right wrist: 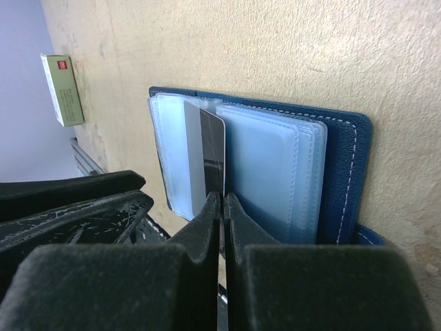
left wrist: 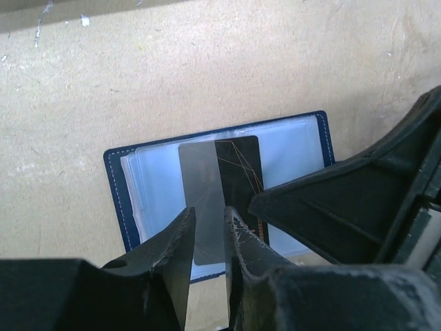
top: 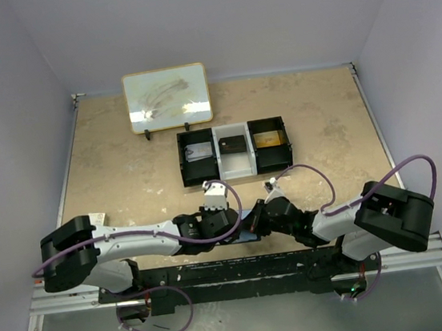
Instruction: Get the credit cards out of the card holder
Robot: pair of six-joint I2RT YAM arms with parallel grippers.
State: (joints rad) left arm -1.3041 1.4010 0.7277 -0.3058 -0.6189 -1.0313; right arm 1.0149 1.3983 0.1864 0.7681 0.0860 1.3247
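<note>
The card holder (left wrist: 114, 200) lies open on the table, navy cover down and pale blue pockets (right wrist: 269, 165) up; in the top view (top: 250, 234) the two grippers mostly hide it. A grey-and-black credit card (left wrist: 220, 172) stands out over the pockets. My right gripper (right wrist: 222, 200) is shut on the near edge of this card (right wrist: 207, 148). Its black fingers (left wrist: 324, 200) reach in from the right in the left wrist view. My left gripper (left wrist: 209, 219) is open by a narrow gap just above the card's near end and holds nothing.
A black three-compartment tray (top: 182, 166) stands behind the grippers with items in its compartments. A framed white board (top: 167, 98) leans at the back. A small pale green box (right wrist: 60, 89) with a little red mark lies on the table to the left (top: 97, 219).
</note>
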